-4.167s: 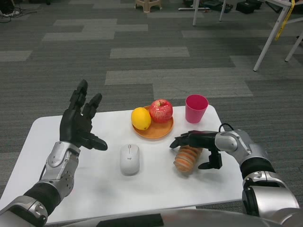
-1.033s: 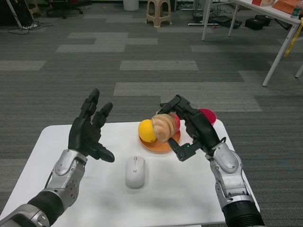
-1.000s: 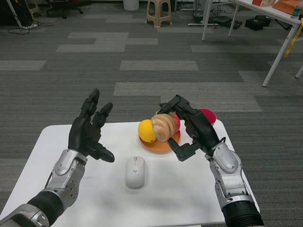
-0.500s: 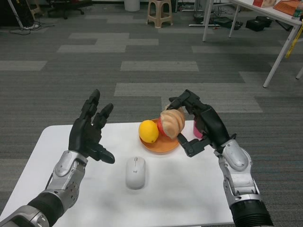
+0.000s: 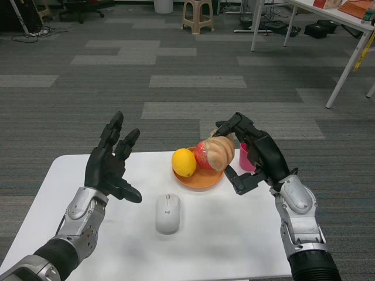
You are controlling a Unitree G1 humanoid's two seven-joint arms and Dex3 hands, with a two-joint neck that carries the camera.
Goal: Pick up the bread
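Head view showed you the right robot hand (image 5: pixel 253 157) clamped on the bread (image 5: pixel 220 152), which it held raised above the white counter (image 5: pixel 222 234), over the edge of the orange plate (image 5: pixel 200 178). You could see a lemon (image 5: pixel 184 162) and an apple (image 5: pixel 203 156) on that plate, a pink cup (image 5: pixel 243 158) behind the fingers, and a mouse (image 5: pixel 167 213) nearer you. Your left robot hand (image 5: pixel 109 164) hovered empty, fingers spread.

Tan ridged bread loaf (image 5: pixel 221 152), yellow round lemon (image 5: pixel 184 162) and red apple (image 5: pixel 203 154) on an orange plate (image 5: pixel 199 180); pink cup (image 5: pixel 245 159), white mouse (image 5: pixel 167 213), grey striped carpet (image 5: pixel 176 82).
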